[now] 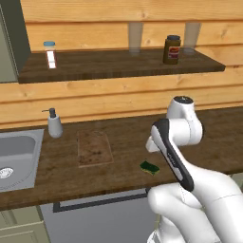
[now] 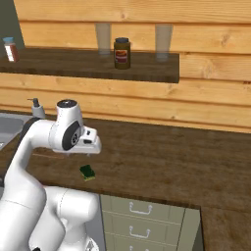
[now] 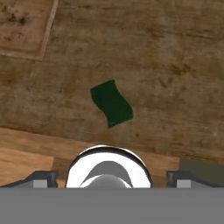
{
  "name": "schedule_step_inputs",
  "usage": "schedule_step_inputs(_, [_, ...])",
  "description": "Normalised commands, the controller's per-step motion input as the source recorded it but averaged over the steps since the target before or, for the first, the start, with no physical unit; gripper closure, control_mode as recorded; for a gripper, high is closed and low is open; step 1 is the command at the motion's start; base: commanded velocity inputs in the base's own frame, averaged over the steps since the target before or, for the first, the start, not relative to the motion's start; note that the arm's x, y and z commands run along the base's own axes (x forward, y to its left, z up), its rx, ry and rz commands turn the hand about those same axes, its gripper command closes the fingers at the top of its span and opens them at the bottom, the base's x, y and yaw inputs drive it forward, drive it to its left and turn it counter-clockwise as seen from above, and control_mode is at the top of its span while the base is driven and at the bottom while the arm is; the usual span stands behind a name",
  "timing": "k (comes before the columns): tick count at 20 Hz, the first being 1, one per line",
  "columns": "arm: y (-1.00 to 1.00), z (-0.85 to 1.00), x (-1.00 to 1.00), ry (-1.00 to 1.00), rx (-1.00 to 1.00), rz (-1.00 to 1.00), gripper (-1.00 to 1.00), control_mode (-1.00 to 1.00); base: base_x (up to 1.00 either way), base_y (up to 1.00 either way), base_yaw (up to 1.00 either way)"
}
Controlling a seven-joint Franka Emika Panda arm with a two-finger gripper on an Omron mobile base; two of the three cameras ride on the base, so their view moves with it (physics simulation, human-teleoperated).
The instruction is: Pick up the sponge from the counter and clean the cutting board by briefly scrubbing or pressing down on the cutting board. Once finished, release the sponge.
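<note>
We see the sponge [image 1: 150, 167] lying flat on the table [image 1: 128, 137] close to its front edge, dark green side up, apart from the cutting board [image 1: 94, 148], which lies further left toward the sink [image 1: 16, 159]; in the right base view the sponge [image 2: 87, 171] sits just below the arm's wrist, and the board is hidden behind the arm; the hand view looks straight down on the sponge [image 3: 111, 103], with a stained corner of the board [image 3: 24, 26] cut off at the upper left; the gripper [image 3: 111, 177] hangs above the sponge, its fingertips [image 3: 41, 178] set far apart at the two bottom corners, released and clasping nothing; in the left base view the forearm covers the gripper; a soap dispenser [image 1: 54, 123] stands by the sink; jars [image 1: 172, 49] stand on the shelf [image 1: 118, 64] above.
</note>
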Motion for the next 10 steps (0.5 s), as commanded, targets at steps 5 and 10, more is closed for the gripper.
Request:
schedule_step_inputs(5, [0.04, -0.62, 0.22, 0.0, 0.0, 0.1, -1.0, -1.0, 0.0, 0.0, 0.0])
schedule_step_inputs(10, [0.09, -0.35, 0.37, 0.01, 0.0, 0.17, -1.0, -1.0, 0.0, 0.0, 0.0])
